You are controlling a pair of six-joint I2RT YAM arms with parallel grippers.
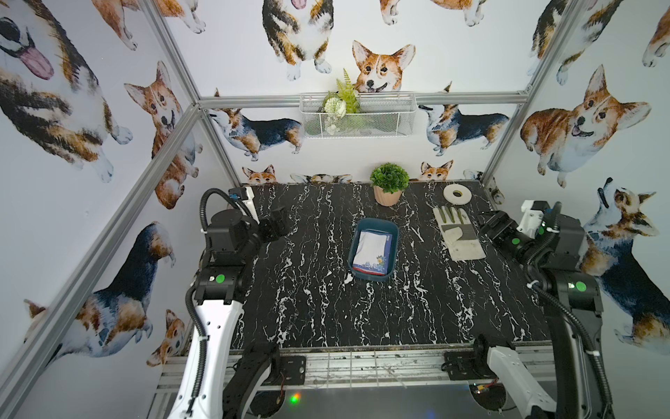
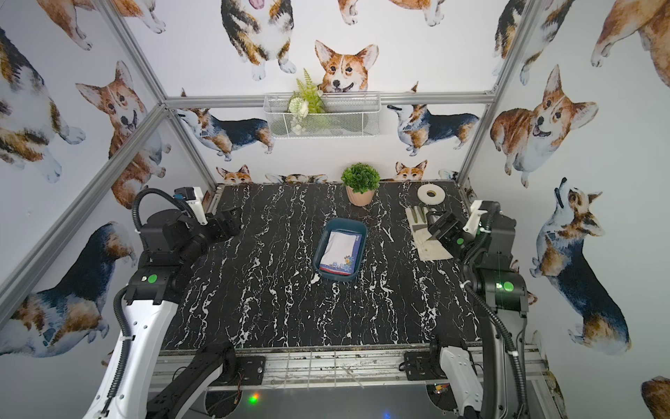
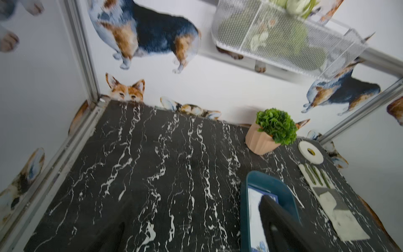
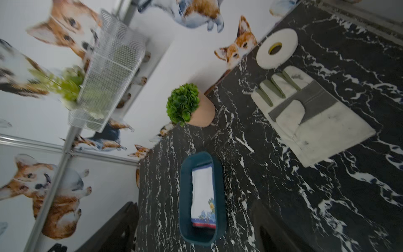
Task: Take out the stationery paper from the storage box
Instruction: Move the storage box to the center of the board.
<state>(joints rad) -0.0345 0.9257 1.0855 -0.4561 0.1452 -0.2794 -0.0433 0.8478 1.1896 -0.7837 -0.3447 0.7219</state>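
The storage box (image 1: pixel 352 254) (image 2: pixel 318 255), a shallow dark teal tub, sits mid-table. The stationery paper (image 1: pixel 370 246) (image 2: pixel 339 248) lies inside it; the top sheet is white with a navy-floral and red border. My left gripper (image 1: pixel 278 222) (image 2: pixel 229 221) hovers at the table's left side, well apart from the box, jaws open and empty. My right gripper (image 1: pixel 485 222) (image 2: pixel 438 228) hangs over the right side, also open and empty. The box (image 3: pixel 244 209) and paper (image 3: pixel 254 209) show beside one finger (image 3: pixel 281 227) in the left wrist view. In the right wrist view the box (image 4: pixel 184 196) and paper (image 4: pixel 201 192) lie ahead between the wide-spread fingers (image 4: pixel 272 229).
A white-and-grey work glove (image 1: pixel 458 234) lies right of the box, under the right gripper. A white tape roll (image 1: pixel 456 194) and a potted plant (image 1: pixel 388 183) stand at the back. A white wire mesh basket (image 1: pixel 357 114) hangs on the rear wall.
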